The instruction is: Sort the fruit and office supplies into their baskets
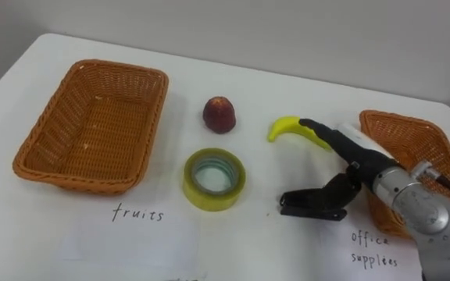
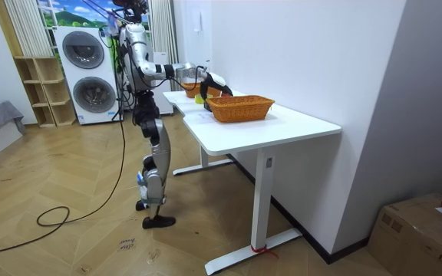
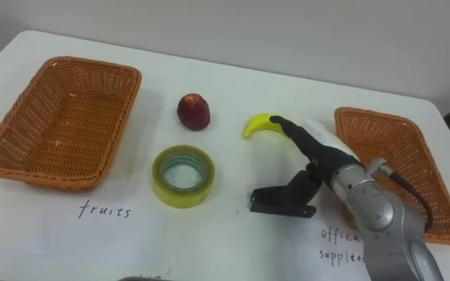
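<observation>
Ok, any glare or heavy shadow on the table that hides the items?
Left eye view: even light, no glare on the table; only soft shadows under the tape roll and the red fruit; the right hand covers one end of the banana. Room view: the near basket stands in front of the items.

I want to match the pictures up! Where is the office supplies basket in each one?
Left eye view: the office supplies basket sits at the right edge, beside the right hand.
Right eye view: the basket is on the right side, beside that hand.
Room view: it is the nearer basket on the white table.
Shared landmark: the right hand, close beside it.
</observation>
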Controlling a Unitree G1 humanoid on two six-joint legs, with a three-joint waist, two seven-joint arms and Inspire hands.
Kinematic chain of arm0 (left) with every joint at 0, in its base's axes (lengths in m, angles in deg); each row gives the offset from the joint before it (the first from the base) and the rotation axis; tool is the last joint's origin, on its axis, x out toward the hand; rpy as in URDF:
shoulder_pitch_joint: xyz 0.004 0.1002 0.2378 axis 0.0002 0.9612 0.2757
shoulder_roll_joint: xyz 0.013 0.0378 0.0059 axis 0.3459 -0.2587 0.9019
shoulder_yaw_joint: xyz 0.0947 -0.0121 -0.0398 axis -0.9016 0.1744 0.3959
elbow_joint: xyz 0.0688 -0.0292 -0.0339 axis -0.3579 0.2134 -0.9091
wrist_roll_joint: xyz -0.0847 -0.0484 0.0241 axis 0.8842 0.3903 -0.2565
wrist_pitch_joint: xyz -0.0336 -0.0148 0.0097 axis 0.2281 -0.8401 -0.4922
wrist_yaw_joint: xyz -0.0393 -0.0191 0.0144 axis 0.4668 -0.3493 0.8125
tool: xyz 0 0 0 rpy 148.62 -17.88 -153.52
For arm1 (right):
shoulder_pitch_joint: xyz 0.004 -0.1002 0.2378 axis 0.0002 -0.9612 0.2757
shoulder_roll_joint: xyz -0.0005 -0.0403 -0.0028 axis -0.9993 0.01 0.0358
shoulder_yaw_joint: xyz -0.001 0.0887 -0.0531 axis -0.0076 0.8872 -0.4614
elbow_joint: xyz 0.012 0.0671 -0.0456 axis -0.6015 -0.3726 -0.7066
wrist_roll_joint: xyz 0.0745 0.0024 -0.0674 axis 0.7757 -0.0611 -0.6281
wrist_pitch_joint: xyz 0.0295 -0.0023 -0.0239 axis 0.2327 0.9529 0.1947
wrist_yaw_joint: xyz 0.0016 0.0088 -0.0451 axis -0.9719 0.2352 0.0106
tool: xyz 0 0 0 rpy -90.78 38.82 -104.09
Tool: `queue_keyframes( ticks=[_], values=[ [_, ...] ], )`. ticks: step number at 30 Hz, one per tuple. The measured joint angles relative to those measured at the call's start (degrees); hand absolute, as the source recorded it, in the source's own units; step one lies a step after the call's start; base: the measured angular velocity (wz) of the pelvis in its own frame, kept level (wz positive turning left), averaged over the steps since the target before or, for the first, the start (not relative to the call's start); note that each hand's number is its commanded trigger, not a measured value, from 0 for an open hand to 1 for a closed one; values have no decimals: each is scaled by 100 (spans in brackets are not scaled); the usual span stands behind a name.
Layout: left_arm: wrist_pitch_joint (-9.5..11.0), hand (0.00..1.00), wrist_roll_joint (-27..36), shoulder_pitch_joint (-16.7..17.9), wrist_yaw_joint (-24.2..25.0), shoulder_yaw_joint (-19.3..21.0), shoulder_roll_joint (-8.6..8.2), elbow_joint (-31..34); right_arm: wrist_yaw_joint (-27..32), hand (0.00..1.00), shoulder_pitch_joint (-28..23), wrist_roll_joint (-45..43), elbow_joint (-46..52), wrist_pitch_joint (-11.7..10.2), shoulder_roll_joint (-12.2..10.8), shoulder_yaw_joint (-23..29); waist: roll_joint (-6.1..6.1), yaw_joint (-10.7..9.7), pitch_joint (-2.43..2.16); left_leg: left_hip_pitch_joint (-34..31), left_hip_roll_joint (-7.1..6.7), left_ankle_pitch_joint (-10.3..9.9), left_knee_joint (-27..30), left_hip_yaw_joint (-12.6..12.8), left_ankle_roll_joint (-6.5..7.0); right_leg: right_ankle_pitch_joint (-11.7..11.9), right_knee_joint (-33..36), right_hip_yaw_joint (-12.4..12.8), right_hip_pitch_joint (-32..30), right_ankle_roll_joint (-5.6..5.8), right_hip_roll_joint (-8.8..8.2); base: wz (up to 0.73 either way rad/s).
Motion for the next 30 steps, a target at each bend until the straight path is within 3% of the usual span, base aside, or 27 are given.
queue_keyframes(
  ticks=[10,17,30],
  values=[
    [33,0,1,-49,-1,-1,3,0,-221,0,-18,-8,14,0,0,-159,-18,23,-1,2,-1,0,9,-3,0,0,-4,4,-1,-1,-2,0],
    [32,0,-1,-91,-5,5,3,0,-479,0,-185,-53,10,14,0,-172,-7,164,7,-1,-3,0,-1,-11,0,8,3,-11,-4,-9,4,0],
    [36,0,-5,-172,-13,6,2,25,-847,0,-187,-68,-6,73,0,-174,29,164,32,-2,-3,1,-22,-17,1,7,-18,3,-9,-9,-2,0]
  ],
)
